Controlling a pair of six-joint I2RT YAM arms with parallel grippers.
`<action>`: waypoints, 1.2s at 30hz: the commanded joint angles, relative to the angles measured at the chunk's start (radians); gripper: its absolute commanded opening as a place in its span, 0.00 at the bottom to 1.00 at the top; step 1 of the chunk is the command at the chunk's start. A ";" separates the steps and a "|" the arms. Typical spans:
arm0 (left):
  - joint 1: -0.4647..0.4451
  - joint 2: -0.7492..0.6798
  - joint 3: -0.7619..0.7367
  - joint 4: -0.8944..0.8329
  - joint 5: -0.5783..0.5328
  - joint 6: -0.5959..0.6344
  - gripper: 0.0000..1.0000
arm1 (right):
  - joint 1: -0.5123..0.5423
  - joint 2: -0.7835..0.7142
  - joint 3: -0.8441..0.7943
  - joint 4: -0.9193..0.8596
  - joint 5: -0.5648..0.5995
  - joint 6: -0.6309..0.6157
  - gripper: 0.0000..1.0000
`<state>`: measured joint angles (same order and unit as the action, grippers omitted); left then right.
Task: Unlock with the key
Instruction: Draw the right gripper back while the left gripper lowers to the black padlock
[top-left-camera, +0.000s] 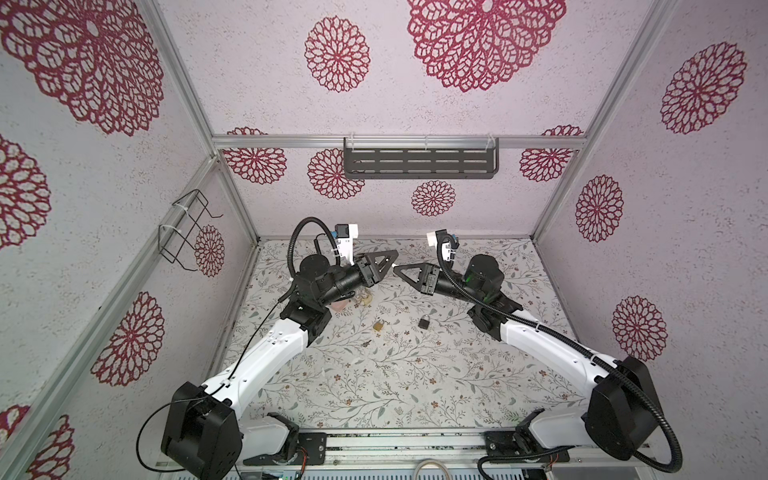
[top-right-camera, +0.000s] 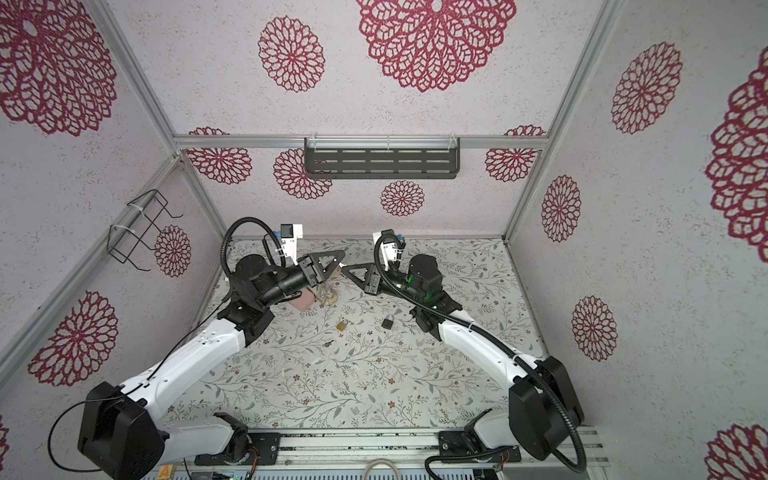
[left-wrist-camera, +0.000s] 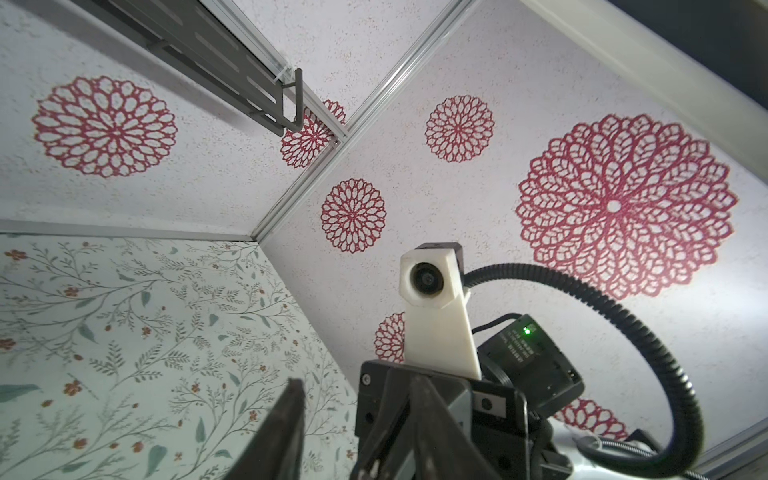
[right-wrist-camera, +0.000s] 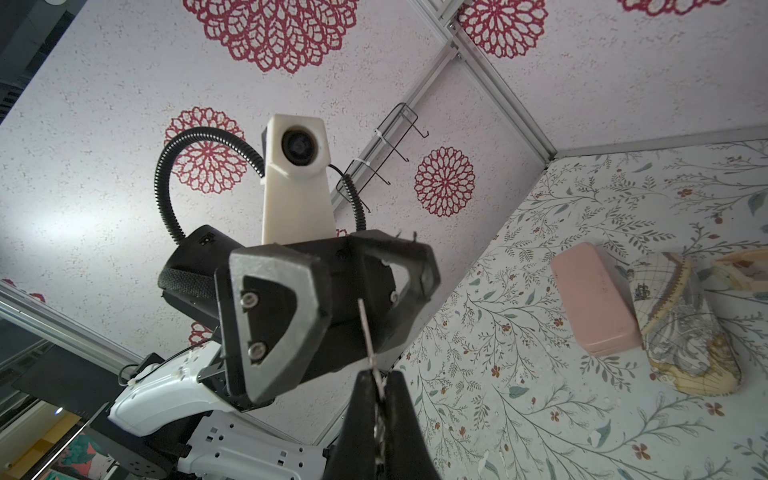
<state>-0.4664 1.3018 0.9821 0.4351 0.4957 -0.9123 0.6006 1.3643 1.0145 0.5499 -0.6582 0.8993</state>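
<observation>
Two padlocks lie just below centre in both top views: a brass padlock (top-left-camera: 378, 325) and a dark padlock (top-left-camera: 424, 322). Above them the right gripper (right-wrist-camera: 377, 388) is clenched on the key (right-wrist-camera: 366, 328); the left gripper (top-left-camera: 392, 261) is released, fingers (right-wrist-camera: 274, 316) spread beside the blade.

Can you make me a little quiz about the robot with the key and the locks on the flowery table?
1. Pick one: what does the right gripper pinch? A) a thin silver metal key B) a red ball C) a blue cup
2. True or false: the left gripper is shut tight.
3. How many padlocks lie on the flower-patterned table?

Key:
1. A
2. False: the left gripper's jaws stand apart.
3. Two: a brass padlock and a dark grey padlock.
</observation>
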 joint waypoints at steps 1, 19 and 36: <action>0.004 0.008 0.015 -0.024 -0.028 0.008 0.56 | -0.035 -0.074 -0.028 -0.046 0.030 -0.031 0.00; -0.133 0.226 0.185 -0.650 -0.384 0.123 0.61 | -0.163 -0.298 -0.303 -0.574 0.308 -0.228 0.00; -0.326 0.639 0.523 -0.986 -0.550 0.179 0.66 | -0.241 -0.395 -0.520 -0.559 0.316 -0.203 0.00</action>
<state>-0.7792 1.8988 1.4631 -0.4622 -0.0044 -0.7532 0.3794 0.9909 0.4992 -0.0277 -0.3363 0.6994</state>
